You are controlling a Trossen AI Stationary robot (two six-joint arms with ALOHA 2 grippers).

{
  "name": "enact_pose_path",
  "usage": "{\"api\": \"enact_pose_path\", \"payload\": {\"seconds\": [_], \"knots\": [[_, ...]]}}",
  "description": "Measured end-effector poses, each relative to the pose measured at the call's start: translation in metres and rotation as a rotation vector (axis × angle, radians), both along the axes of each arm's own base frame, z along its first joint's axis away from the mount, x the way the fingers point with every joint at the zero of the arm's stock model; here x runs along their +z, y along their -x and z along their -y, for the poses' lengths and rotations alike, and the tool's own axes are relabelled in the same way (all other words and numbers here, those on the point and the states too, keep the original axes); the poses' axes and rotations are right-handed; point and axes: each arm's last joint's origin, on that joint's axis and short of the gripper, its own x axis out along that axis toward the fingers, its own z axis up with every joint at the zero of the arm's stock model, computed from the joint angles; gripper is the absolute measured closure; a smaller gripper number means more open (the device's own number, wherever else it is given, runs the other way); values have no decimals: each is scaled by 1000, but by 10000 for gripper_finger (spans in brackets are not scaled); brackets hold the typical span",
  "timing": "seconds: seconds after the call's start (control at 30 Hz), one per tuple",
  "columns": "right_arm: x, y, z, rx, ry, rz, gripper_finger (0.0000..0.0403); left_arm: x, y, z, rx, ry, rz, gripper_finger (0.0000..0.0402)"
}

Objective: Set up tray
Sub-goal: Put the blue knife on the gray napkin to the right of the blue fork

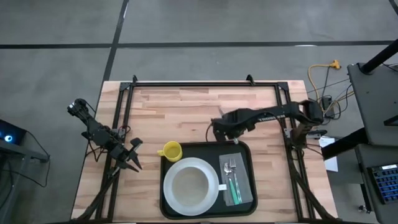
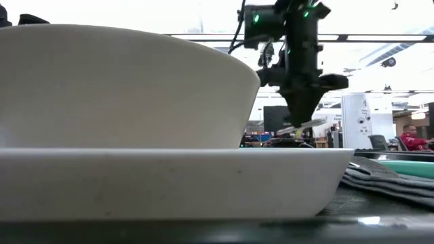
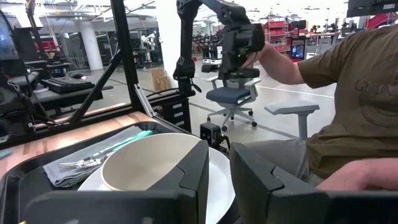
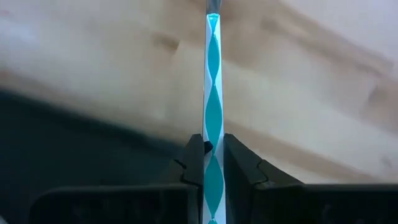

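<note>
The tray sits at the near edge of the surface, already holding plate, bowl, napkin and cutlery. The right gripper, above the tray's far rim, pinches a teal-striped straw; next it needs carrying to the napkin and setting down beside the cutlery. The left gripper waits narrowly parted beside the tray

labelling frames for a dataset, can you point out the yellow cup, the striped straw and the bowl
yellow cup (image 1: 171, 150): high view, on its round body, at the tray's far left corner.
striped straw (image 4: 213, 112): right wrist view, on its stem above the fingers clamping it.
bowl (image 3: 149, 160): left wrist view, on its inner wall.
</note>
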Motion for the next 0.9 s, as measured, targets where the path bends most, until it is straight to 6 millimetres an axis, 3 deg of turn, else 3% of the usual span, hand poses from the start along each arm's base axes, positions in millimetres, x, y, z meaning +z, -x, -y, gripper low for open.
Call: {"api": "enact_pose_path", "payload": {"seconds": [0.53,0.9], "knots": [[1,17,-105,-81,46,35,379,0,0,0,0,1,0,354],[-2,36,-159,-196,30,77,379,0,0,0,0,1,0,354]]}}
